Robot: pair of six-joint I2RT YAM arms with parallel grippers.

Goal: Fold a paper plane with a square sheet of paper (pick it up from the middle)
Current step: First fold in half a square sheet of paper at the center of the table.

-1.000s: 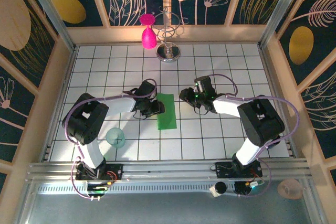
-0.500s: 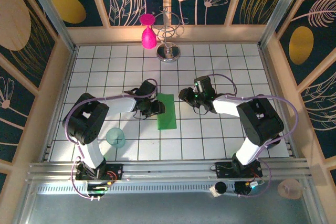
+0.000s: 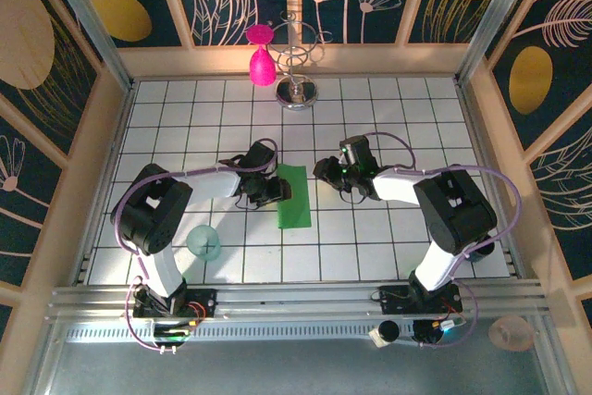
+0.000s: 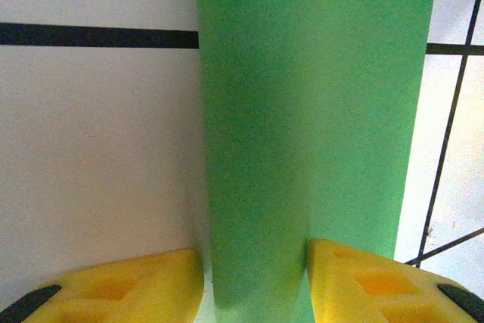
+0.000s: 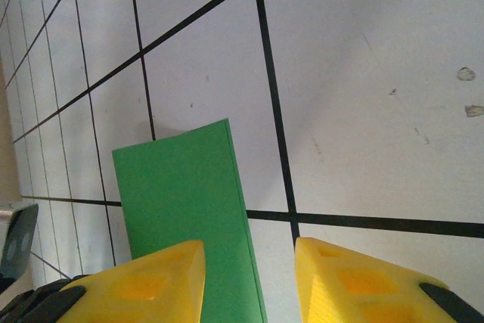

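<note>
The folded green sheet of paper lay flat between the left gripper's parted jaws, and the right gripper's half-open jaws were above and to the right of it, neither gripping it.

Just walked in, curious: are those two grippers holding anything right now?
Left gripper: open over the paper, not gripping it.
Right gripper: open, holding nothing.

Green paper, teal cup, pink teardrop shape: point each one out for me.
green paper (image 3: 295, 197), top view, middle of the folded strip.
teal cup (image 3: 204, 242), top view, middle of the cup.
pink teardrop shape (image 3: 262, 67), top view, its widest part.
</note>
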